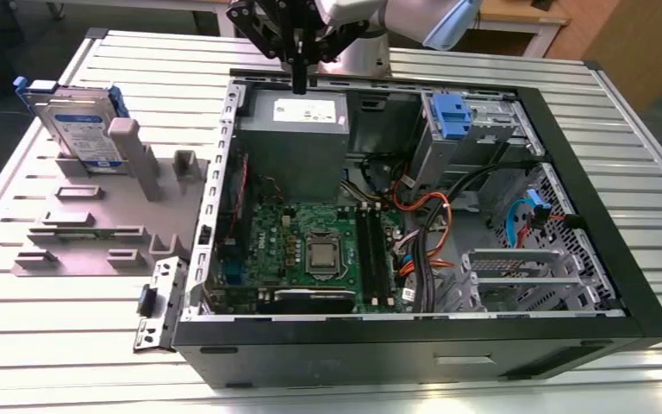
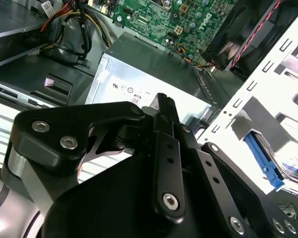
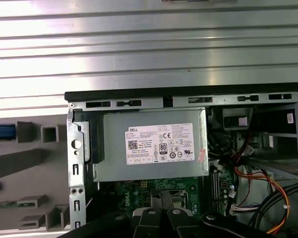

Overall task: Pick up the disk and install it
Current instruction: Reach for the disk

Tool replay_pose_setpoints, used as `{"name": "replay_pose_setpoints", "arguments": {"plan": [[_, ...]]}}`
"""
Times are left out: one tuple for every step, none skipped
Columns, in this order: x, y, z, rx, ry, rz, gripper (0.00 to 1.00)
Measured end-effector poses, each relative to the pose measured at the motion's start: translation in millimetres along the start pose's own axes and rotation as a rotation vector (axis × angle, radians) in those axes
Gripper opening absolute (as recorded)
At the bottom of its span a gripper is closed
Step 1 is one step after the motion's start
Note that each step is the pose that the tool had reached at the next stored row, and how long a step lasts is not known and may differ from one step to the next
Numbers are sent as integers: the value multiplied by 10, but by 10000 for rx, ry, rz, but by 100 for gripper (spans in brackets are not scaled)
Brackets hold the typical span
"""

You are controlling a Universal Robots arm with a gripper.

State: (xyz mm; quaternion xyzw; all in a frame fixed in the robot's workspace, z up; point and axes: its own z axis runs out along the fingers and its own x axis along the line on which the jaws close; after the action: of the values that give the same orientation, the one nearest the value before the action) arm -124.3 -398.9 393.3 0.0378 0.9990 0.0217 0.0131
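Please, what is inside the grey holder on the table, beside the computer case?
The disk stands on edge in a slot of the grey holder. The holder's wall covers its lower edge, so that part cannot be seen.

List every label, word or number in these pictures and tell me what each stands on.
On the grey metal box, the white sticker: rows of fine print and symbols, mostly too small to read, but 'DELL' and '80' can be read.
On the disk, a white-and-blue label: print too small to read.
Inside the computer case, a small white tag: too small to read.
On the circuit board: 'DELL'; other markings too small to read.
Nothing else can be quoted with certainty.
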Motion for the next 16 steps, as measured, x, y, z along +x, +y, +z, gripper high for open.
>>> {"name": "replay_pose_setpoints", "arguments": {"plan": [[0, 0, 0, 0, 1, -1, 11], [12, -1, -1, 1, 1, 1, 11], [28, -2, -1, 1, 0, 1, 11], [30, -2, -1, 0, 0, 1, 11], [30, -2, -1, 0, 0, 1, 11], [33, -3, -1, 1, 0, 1, 11], [34, -3, -1, 1, 0, 1, 11], [39, -3, -2, 1, 0, 1, 11], [41, -3, -1, 0, 0, 1, 11], [41, -3, -2, 1, 0, 1, 11], [43, -3, -1, 0, 0, 1, 11], [46, -4, -2, 1, 0, 2, 11], [49, -4, -2, 1, 0, 2, 11], [53, -4, -2, 1, 1, 1, 11], [58, -5, -2, 1, 1, 1, 11], [60, -5, -2, 0, 0, 1, 11]]}}
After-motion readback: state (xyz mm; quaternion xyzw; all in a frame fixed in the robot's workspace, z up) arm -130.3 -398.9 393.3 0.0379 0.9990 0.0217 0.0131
